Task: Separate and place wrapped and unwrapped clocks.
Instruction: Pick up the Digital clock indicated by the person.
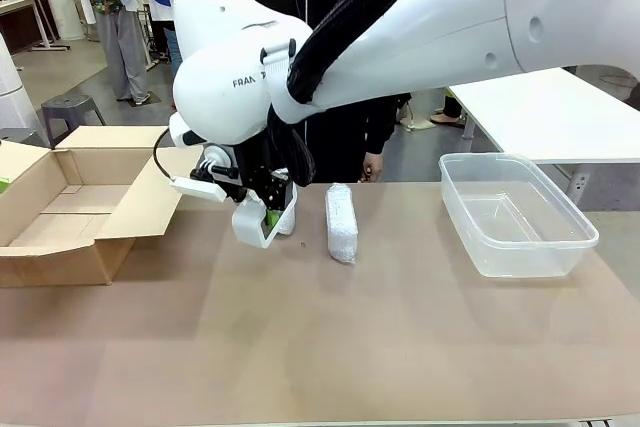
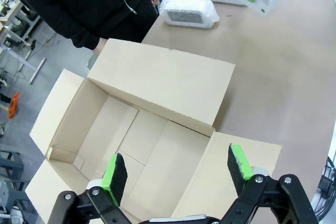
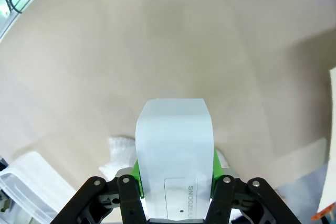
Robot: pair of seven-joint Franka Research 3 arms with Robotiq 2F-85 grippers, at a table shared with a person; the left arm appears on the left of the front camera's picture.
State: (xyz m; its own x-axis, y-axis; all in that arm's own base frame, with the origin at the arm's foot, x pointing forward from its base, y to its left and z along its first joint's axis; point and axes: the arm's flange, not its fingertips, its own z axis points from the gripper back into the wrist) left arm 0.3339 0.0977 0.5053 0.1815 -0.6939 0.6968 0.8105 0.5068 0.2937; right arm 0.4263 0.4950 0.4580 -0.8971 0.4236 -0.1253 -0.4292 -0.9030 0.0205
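Unwrapped clock and two wrapped ones share the brown table, which a person in a black jacket faces from its 12 o'clock side.

An open cardboard box sits at the table's 9 o'clock edge with its flaps spread. A clear plastic bin stands at 3 o'clock, well apart from the box.

Near the middle, toward 12 o'clock, one wrapped clock lies with its long side pointing at the person. The other wrapped clock lies on the table under and behind the unwrapped clock, its bubbly white end peeking out on the right side in the right wrist view.

The unwrapped clock hangs tilted just at 9 o'clock of the first bundle. I cannot tell whether its lower end touches the table.

The right gripper is clamped on the unwrapped clock, green pads pressed to its two sides. The left gripper hovers over the open box with its fingers spread wide and nothing between them.
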